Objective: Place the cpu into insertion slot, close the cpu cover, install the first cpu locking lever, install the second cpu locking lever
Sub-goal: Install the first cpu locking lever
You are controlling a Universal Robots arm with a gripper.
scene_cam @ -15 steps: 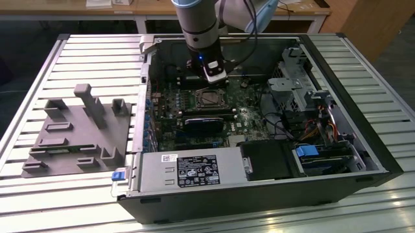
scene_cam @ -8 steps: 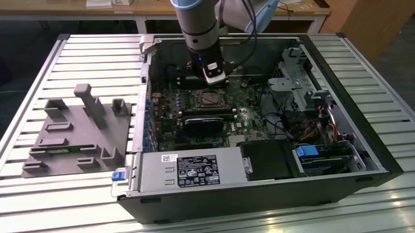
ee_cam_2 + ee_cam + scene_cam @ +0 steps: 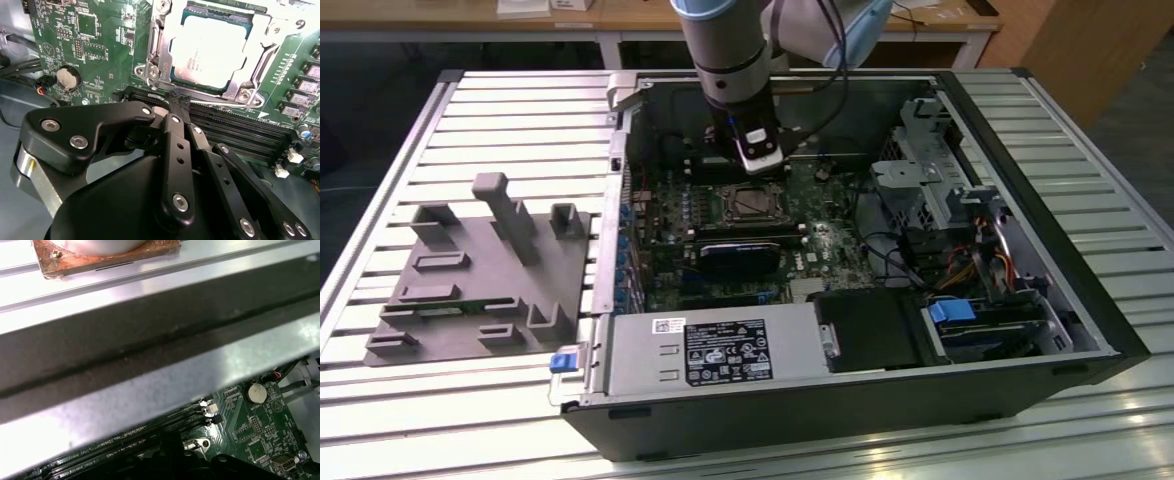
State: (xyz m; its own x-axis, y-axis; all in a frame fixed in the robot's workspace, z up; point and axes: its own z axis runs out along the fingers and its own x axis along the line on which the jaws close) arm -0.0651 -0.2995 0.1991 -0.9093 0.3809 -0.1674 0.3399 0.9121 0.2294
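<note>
The cpu (image 3: 210, 52) sits in the insertion slot (image 3: 726, 206) on the motherboard (image 3: 100, 40) inside the open computer case (image 3: 1067, 300), with the cpu cover (image 3: 161, 45) down over its edges. The gripper (image 3: 177, 102), pinched narrow on nothing visible, hovers at the socket's edge beside the memory slots (image 3: 235, 127). I'd judge the locking-lever step in hand, which calls for a fine, firm push.

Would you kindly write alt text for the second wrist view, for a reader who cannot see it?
The silver-grey cpu lies on the green motherboard with the metal cpu cover framing its edges. In the foreground, the black gripper, fingers together and holding nothing, points at the long black memory slots just beside the cover.
</note>
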